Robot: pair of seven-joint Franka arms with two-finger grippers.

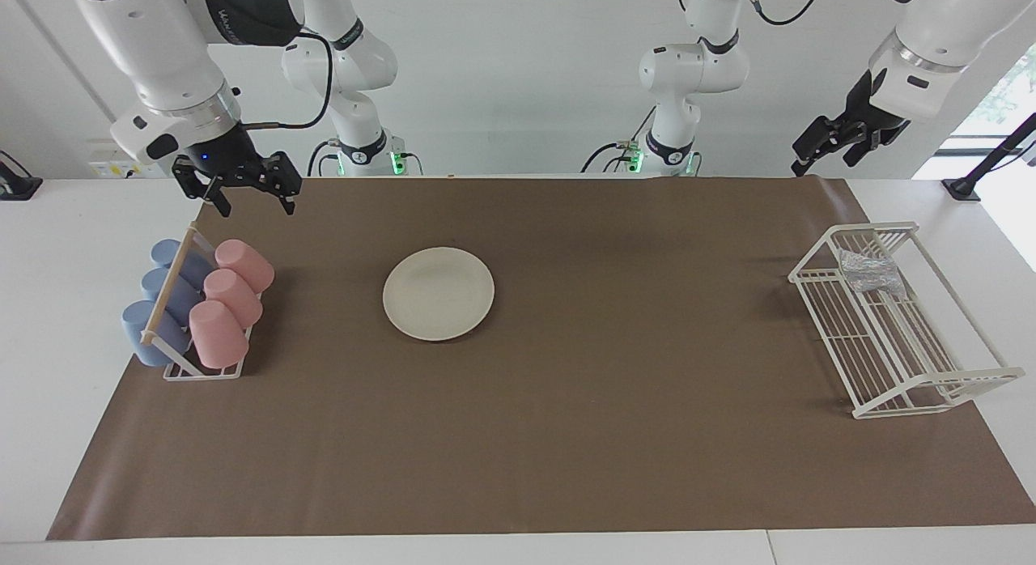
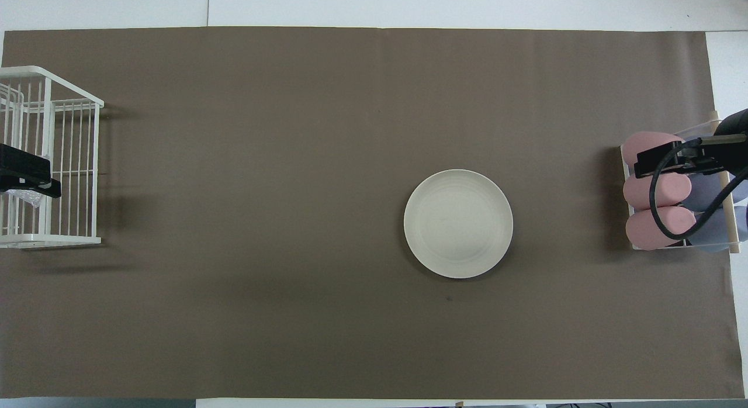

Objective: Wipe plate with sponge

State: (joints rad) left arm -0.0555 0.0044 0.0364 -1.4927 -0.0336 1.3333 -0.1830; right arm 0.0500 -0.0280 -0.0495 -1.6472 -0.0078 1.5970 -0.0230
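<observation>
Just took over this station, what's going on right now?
Nothing is held yet. The plate lies bare on the brown mat, and the sponge sits in the white wire rack at the left arm's end. The left gripper hangs over that rack. The right gripper, open, waits over the cup rack.

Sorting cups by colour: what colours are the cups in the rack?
Pink cups and blue cups, clearest in the facing view.

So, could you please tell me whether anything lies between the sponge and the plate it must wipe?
Nothing visible does. The sponge sits in the white wire rack at the left arm's end, so the rack's side wall must be cleared; from there bare brown mat runs to the plate.
</observation>
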